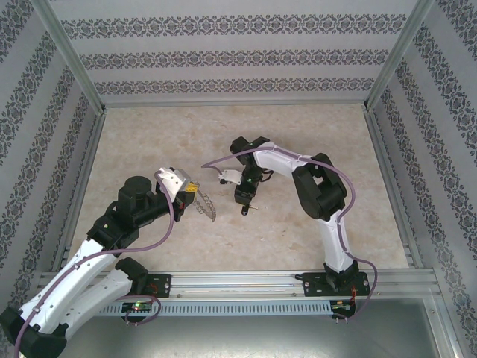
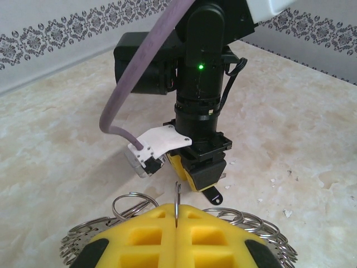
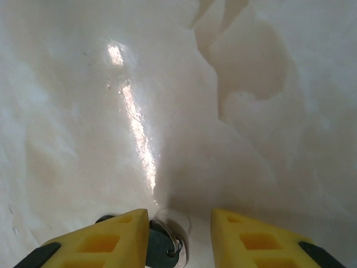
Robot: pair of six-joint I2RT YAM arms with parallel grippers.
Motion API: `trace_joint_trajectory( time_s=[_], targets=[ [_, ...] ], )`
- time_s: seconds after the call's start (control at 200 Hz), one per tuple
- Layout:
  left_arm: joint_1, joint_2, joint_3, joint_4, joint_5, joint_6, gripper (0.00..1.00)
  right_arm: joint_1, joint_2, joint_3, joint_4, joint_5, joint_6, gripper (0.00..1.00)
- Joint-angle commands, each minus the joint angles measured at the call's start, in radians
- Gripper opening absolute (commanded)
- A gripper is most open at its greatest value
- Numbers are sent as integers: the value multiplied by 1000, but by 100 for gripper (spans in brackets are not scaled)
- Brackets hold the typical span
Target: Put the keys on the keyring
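Left gripper (image 2: 177, 216): I see it clamped shut on the ring (image 2: 177, 195), small metal rings fanned around it.
Right gripper (image 3: 179, 237): jaws partly apart, dark key (image 3: 160, 247) lying loose between them.
Progress: I judge no keys are threaded and the dark key is not yet on.

a robot test booth in a lab: two robot arms (image 1: 322, 195) bolted to a metal rail (image 1: 238, 283) at 6 o'clock, patterned walls (image 1: 238, 56) at 9, 12 and 3, and a bare beige table (image 1: 186, 134).
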Motion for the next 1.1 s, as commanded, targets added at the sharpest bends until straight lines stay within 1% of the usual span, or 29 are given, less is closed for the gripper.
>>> trace_joint_trajectory(
  time_s=[0.0, 0.25, 0.615, 0.909, 1.094],
  targets=[
    [10, -9, 31, 19, -9, 12, 0, 13, 20, 22, -55, 30, -31, 33],
    [10, -6, 26, 27, -9, 8, 0, 15, 8, -2, -83, 51, -26, 31],
    [10, -7, 25, 33, -4, 6, 0, 30, -16, -36, -103, 22, -22, 28],
    [10, -5, 22, 45, 1, 0, 0, 29, -64, -71, -105, 12, -5, 29],
    [10, -11, 19, 42, -1, -1, 0, 31, -50, -57, -108, 18, -3, 24]
  ],
)
